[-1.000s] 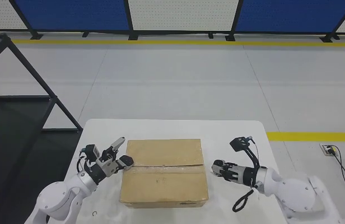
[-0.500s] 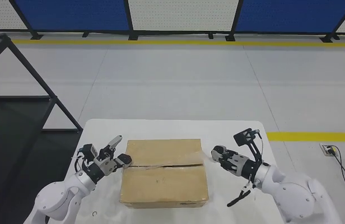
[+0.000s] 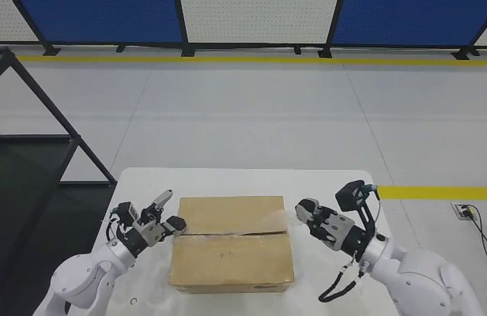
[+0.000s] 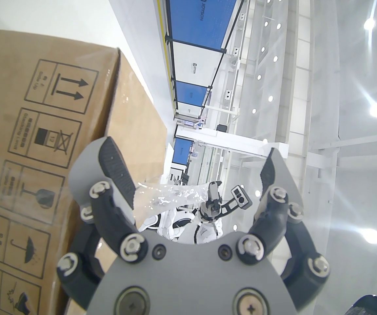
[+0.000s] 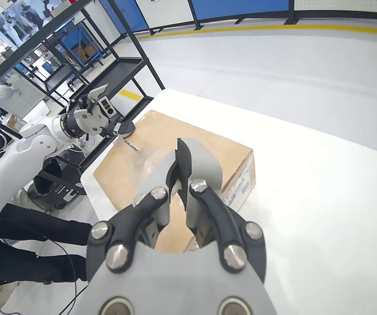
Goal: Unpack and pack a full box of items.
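Closed cardboard box [image 3: 232,257] at the middle of the white table [image 3: 322,186], left tool [image 3: 173,208] spread open at the box's left end beside the seam, right tool [image 3: 302,208] clamped on clear tape [image 4: 165,195] lifted off the box's right end

Table [image 3: 228,180]: white, with rounded corners.
Box [image 3: 232,253]: closed brown cardboard, flat on the table, midway between side edges, nearer the front edge.
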